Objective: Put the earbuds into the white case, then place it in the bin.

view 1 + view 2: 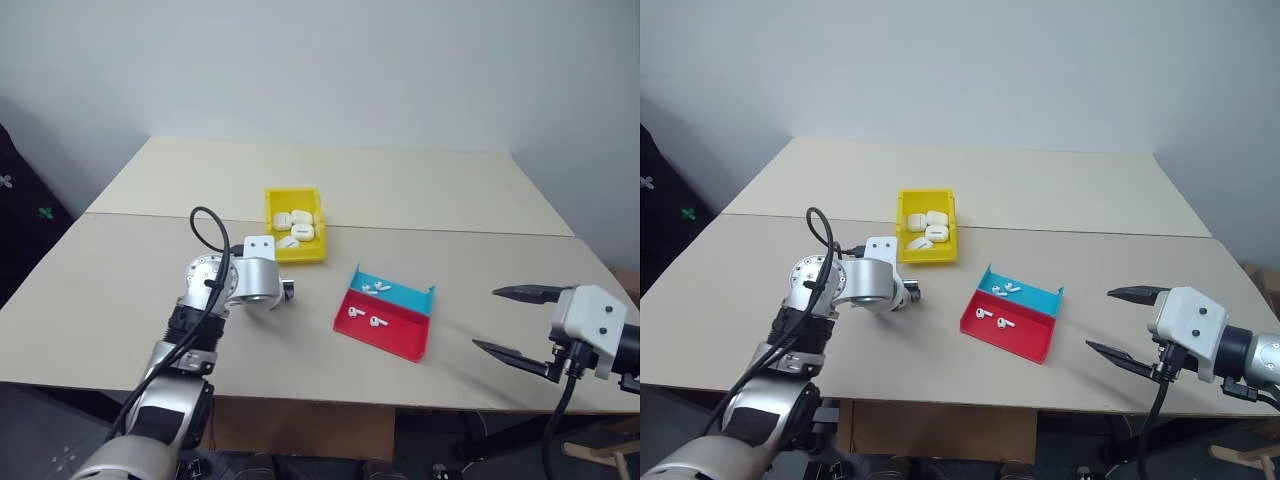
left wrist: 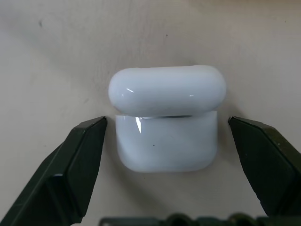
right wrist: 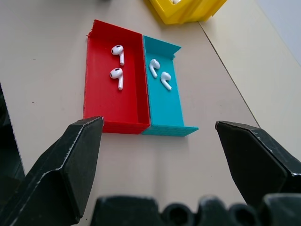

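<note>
Left end effector (image 2: pixel 167 136) wide open, straddling white case (image 2: pixel 165 117) on table (image 1: pixel 120 270), nothing gripped, ready to pinch. Right end effector (image 1: pixel 520 322) open, empty, waiting near tray (image 3: pixel 117 117) holding earbuds (image 3: pixel 117 63). Bin (image 1: pixel 272 200) far side.

Silver cylindrical joints and black segmented sleeves are making up the left arm (image 1: pixel 190 340), a black cable (image 1: pixel 210 262) looping over its wrist. The right arm (image 1: pixel 1200 335) is wearing a white screwed housing, tapering black fingers (image 1: pixel 1137 294) and a trailing cable.
</note>
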